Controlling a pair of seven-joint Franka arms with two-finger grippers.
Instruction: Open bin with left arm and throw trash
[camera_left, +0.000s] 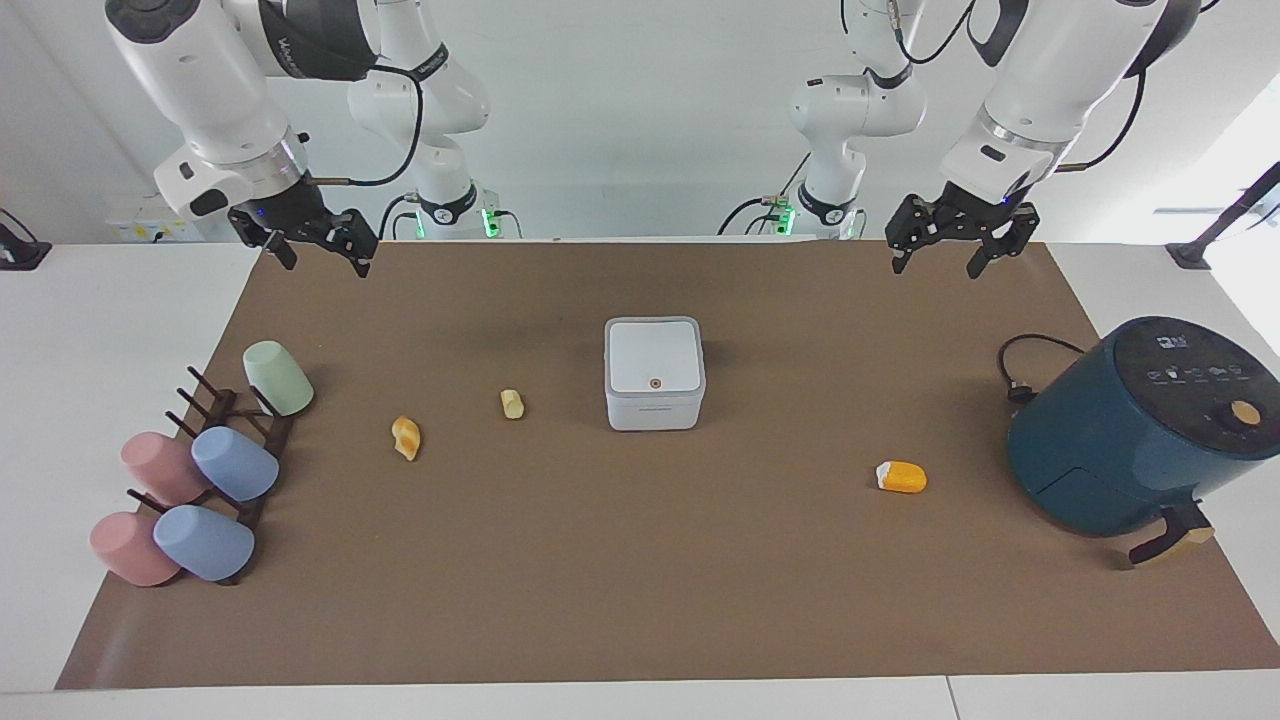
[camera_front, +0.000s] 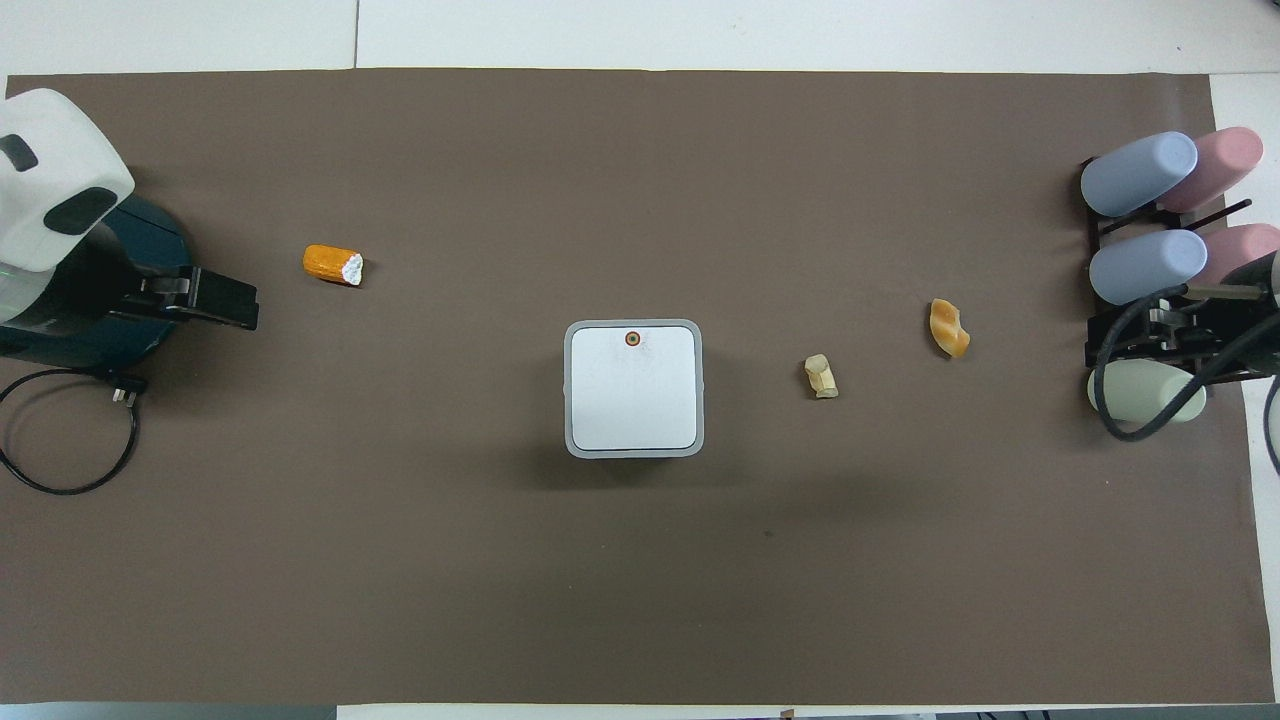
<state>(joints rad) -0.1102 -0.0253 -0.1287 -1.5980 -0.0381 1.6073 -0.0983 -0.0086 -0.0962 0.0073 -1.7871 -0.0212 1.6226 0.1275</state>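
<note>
White left arm (camera_left: 1040, 70) raised — jaws spread, bin (camera_left: 655, 373) shut

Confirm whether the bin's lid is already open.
No: in the facing view the bin has its lid lying flat and shut, and the left end effector hangs in the air well clear of it.

A pale grey wall (camera_left: 640, 110) fills the top of the facing view; below it a white table (camera_left: 110, 330) runs edge to edge, its middle covered by a brown mat (camera_left: 640, 580); strong daylight washes in at the upper right; a seam (camera_front: 356, 35) divides the tabletop in the overhead view's upper left.
</note>
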